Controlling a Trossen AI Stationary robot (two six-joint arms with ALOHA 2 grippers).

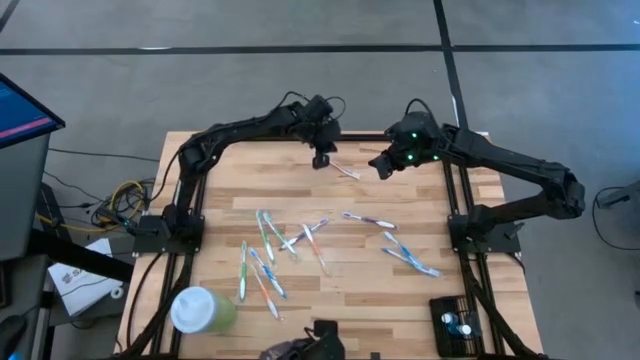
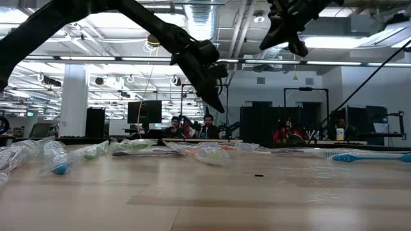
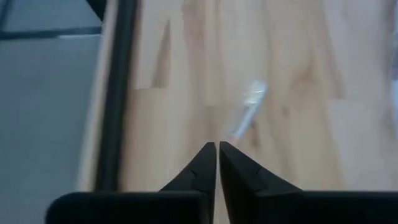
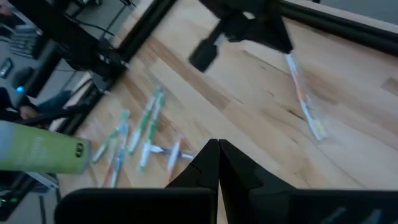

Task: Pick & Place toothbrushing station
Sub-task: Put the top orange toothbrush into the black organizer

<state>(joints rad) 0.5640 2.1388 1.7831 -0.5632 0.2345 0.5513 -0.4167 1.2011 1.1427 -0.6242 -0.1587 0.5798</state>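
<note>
Hovering with my left gripper (image 1: 321, 160) and right gripper (image 1: 381, 168) pinched shut and empty, well apart from the toothbrushing station (image 1: 460, 325) at the table's near right corner.

Wrapped toothbrushes (image 1: 268, 243) are lying scattered across the middle of the wooden tabletop (image 1: 400, 205), and one more toothbrush (image 1: 346, 171) is lying apart from them near the far edge. A pale green cup (image 1: 203, 309) with a white lid is sitting at the near left corner. Beyond the tabletop, people (image 2: 207, 126) are sitting at desks with monitors (image 2: 144, 111).
</note>
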